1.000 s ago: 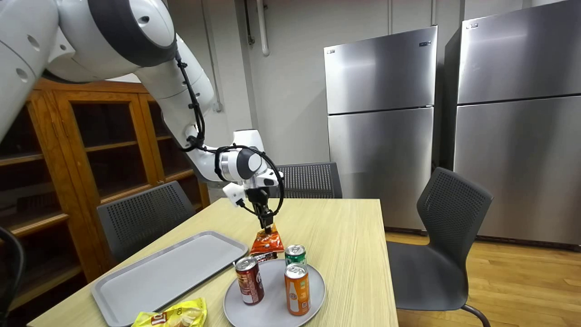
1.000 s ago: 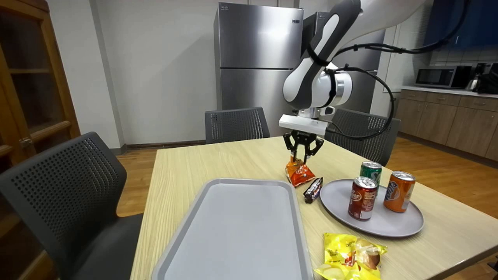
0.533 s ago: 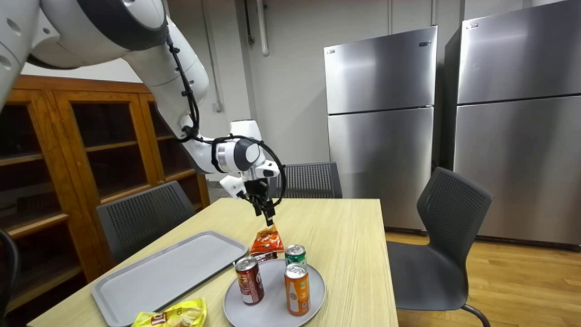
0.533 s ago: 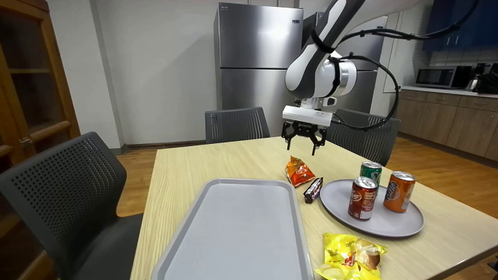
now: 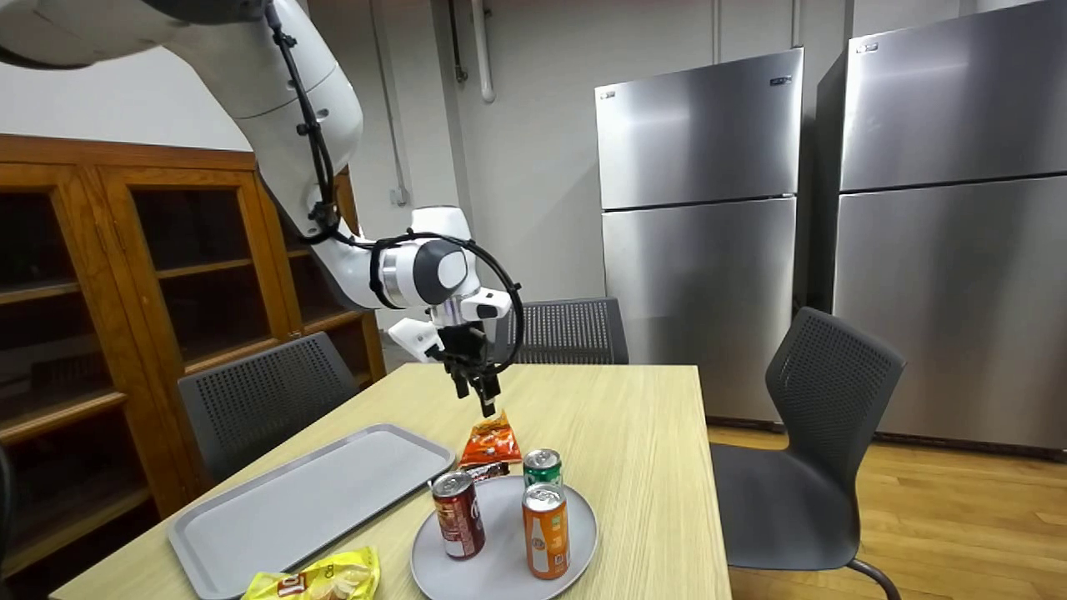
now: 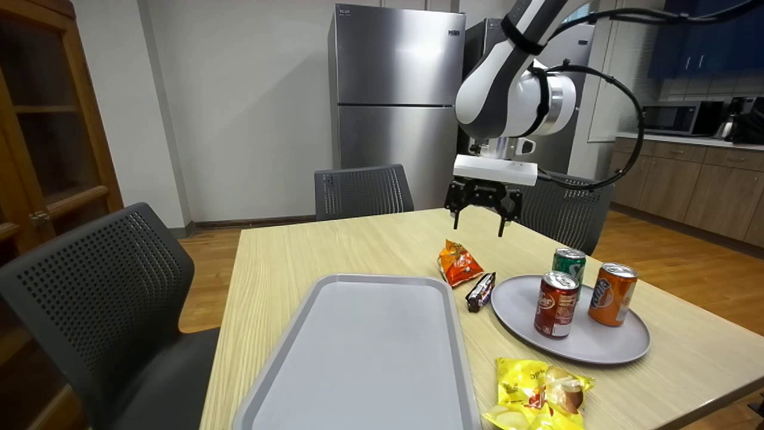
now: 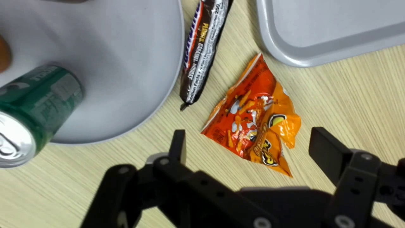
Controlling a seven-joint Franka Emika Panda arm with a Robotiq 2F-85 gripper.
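We see the gripper hanging above the tabletop, its two fingers standing wide apart and clear of the things below. In the wrist view we find an orange and red snack bag framed between those fingers but lower down, lying on the tabletop near a corner of the grey tray. Just beside the bag we spot a dark-wrapped candy bar, which lies between it and the round grey plate. On that plate we count three cans: a green can, a dark red can and an orange can, all standing upright. Nearer the camera, in both exterior views, we notice a yellow bag on the tabletop, just beside the long side of the tray. Behind everything we make out two steel refrigerators, and dark chairs stand around the tabletop, one in front of a wooden cabinet
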